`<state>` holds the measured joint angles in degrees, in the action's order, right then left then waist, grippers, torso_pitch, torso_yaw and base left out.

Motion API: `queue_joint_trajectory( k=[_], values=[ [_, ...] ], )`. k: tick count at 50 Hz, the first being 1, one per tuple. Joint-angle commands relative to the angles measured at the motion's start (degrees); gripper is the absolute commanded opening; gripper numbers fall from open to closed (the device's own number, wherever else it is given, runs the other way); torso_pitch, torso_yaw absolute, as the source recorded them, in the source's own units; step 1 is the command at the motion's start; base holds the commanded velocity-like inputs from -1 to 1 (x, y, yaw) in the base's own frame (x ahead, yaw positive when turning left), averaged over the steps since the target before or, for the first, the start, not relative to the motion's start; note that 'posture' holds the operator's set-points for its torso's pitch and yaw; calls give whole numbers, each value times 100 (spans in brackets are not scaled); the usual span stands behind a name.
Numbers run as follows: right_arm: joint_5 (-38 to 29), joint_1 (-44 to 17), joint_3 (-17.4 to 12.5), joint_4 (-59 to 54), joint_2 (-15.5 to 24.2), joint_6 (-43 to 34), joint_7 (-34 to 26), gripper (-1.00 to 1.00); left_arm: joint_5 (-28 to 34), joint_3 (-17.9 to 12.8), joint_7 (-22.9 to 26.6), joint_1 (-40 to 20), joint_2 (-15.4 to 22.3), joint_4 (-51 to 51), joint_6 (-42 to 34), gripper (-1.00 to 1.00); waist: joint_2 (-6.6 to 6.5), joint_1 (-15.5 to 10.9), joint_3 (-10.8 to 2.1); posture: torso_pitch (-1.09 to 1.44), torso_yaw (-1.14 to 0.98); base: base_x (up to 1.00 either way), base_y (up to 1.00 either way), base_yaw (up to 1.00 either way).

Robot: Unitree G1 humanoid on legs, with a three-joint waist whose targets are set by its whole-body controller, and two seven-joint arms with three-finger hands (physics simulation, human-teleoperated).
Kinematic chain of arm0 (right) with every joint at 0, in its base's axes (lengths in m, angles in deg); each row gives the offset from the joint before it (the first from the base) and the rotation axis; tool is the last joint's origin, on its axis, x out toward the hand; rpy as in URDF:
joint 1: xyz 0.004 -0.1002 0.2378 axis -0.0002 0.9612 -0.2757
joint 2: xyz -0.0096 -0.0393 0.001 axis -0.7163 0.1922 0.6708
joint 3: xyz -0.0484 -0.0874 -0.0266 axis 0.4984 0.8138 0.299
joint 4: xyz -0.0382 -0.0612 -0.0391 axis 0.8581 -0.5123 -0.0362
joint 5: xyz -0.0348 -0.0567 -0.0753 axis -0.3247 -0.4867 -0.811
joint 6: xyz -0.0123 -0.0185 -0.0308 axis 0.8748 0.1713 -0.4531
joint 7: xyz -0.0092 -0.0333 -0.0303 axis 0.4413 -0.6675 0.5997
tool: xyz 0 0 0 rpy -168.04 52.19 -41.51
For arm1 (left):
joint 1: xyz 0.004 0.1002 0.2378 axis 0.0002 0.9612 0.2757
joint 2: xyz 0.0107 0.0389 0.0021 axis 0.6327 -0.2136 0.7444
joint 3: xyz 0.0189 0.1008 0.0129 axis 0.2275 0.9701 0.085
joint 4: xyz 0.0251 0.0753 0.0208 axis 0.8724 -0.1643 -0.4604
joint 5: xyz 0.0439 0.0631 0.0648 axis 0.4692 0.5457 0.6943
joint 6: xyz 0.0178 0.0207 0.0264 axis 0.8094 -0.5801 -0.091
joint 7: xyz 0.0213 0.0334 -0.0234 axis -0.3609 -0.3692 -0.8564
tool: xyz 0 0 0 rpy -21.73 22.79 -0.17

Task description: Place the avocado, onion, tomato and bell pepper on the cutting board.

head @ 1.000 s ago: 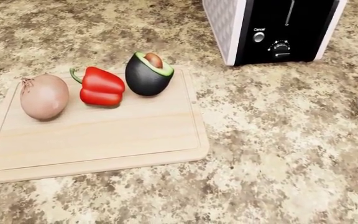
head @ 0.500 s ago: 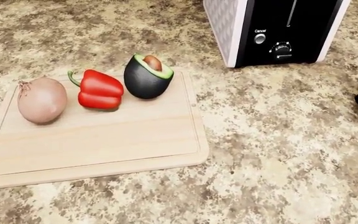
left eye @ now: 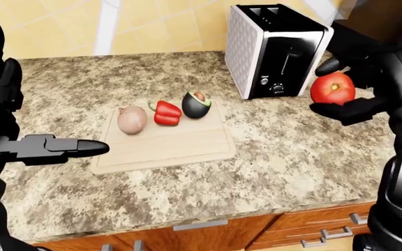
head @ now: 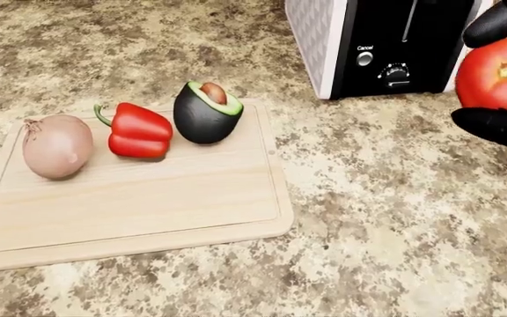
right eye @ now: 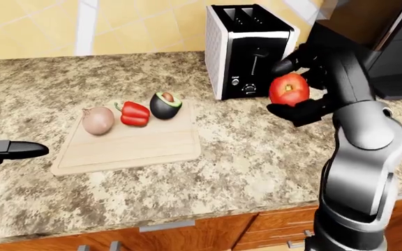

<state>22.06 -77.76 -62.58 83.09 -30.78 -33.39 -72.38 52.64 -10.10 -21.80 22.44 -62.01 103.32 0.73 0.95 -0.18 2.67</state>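
The black three-fingered right hand (right eye: 300,89) grips the round red tomato (right eye: 289,89) above the speckled granite counter (left eye: 292,151), beside the black-and-white toaster (left eye: 274,49); the brown onion (head: 56,146), red bell pepper (head: 139,131) and halved dark avocado (head: 205,112) sit in a row on the pale wooden cutting board (head: 139,205); the left hand (left eye: 54,147) hovers left of the board, fingers extended, empty.

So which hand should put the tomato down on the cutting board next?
The right hand: its fingers already close round the tomato. The left hand hangs empty beside the cutting board.
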Motion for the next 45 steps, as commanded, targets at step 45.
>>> queue_joint_trajectory(
  k=[45],
  values=[
    [-2218, -352, 2447, 1212, -3523, -577, -622, -55, 50, -7, -87, -49, 68, 72, 184, 100, -266, 54, -130, 0, 0, 0, 0, 0]
  ],
)
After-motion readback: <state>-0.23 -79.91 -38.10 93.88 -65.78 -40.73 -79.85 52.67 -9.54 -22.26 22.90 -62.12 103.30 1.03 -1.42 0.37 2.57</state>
